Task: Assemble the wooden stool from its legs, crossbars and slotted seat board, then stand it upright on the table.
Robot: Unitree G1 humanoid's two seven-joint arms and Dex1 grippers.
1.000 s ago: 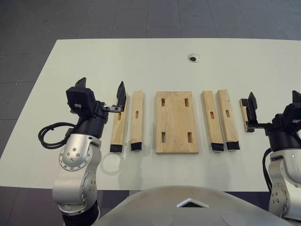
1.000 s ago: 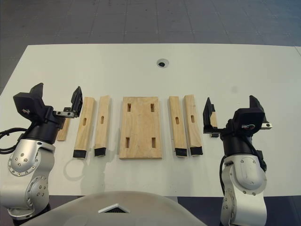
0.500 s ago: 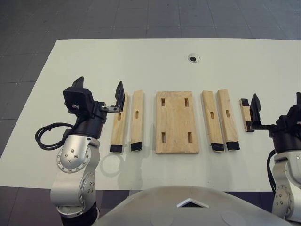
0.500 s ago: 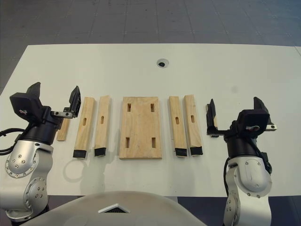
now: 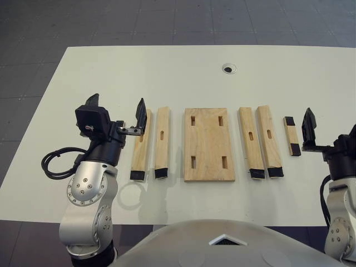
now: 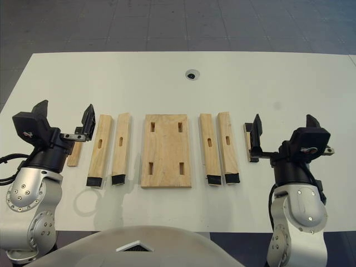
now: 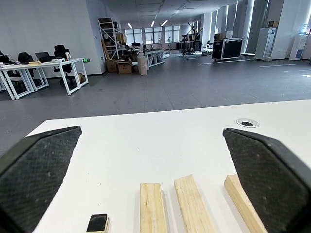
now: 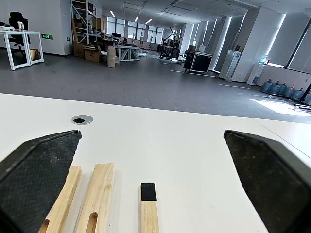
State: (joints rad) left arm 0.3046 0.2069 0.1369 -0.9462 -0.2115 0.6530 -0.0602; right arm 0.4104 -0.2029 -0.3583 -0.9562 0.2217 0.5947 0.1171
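Spanning the middle of the tabletop [image 5: 167, 67], the slotted seat board [image 5: 208, 143] lies flat, with the left legs [image 5: 141, 146] and right legs [image 5: 269, 140] paired alongside. The left gripper [image 6: 63, 118] and right gripper [image 6: 283, 125] hang with fingers spread wide and empty, near the left crossbar [image 6: 74, 154] and right crossbar [image 5: 291, 135] towards the side edges. Nothing is joined yet. A wide-spread finger coming down for a crossbar could likely knock the neighbouring leg askew.

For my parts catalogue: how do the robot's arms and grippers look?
Both left arm and right arm: rounded silver-grey housings with small screw holes. Both left gripper and right gripper: black, two pointed fingers with textured pads. A black cable loops beside the left arm.
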